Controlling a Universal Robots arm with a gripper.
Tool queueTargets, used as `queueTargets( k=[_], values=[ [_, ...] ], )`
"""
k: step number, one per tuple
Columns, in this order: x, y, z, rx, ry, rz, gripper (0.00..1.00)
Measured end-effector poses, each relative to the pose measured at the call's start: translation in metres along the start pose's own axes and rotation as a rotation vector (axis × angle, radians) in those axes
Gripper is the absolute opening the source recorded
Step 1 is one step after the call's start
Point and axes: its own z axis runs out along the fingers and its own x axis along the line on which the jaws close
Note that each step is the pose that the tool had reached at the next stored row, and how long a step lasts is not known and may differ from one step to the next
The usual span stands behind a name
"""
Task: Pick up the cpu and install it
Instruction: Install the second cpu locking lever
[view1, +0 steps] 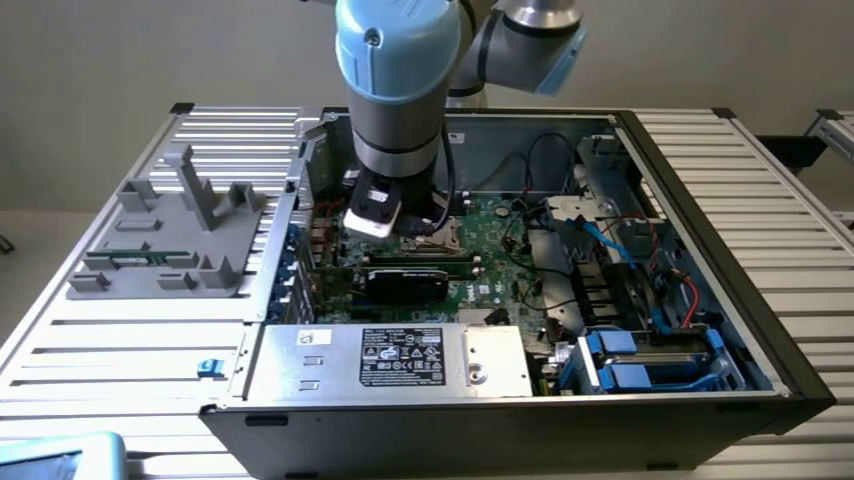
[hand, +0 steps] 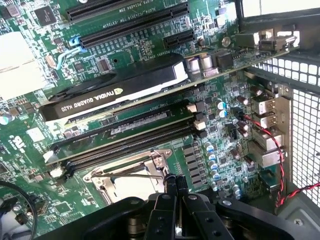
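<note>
Slatted metal table bears open computer case; claw together above motherboard.

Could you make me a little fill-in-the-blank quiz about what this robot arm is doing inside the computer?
1. The black gripper hangs over the metal-framed ____ on the green motherboard.
2. Its fingers are ____.
3. The black graphics card reads NVIDIA ____.
4. The silver box with white label sits inside the open computer ____.

Missing: socket; shut; Quadro; case
</note>
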Motion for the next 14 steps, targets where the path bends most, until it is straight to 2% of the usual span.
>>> queueTargets(
  k=[1,2,4,8,14],
  values=[
    [0.0003,0.0006,-0.0003,0.008,-0.0021,0.001,0.11],
    [0.0005,0.0013,-0.0005,0.012,-0.0023,0.003,0.11],
    [0.0009,0.0025,-0.0003,0.0157,0.0004,0.012,0.11],
    [0.0018,0.0049,-0.0003,0.0213,0.0056,0.027,0.11],
    [0.0065,0.0057,-0.0009,0.0228,0.009,0.035,0.11]
  ],
)
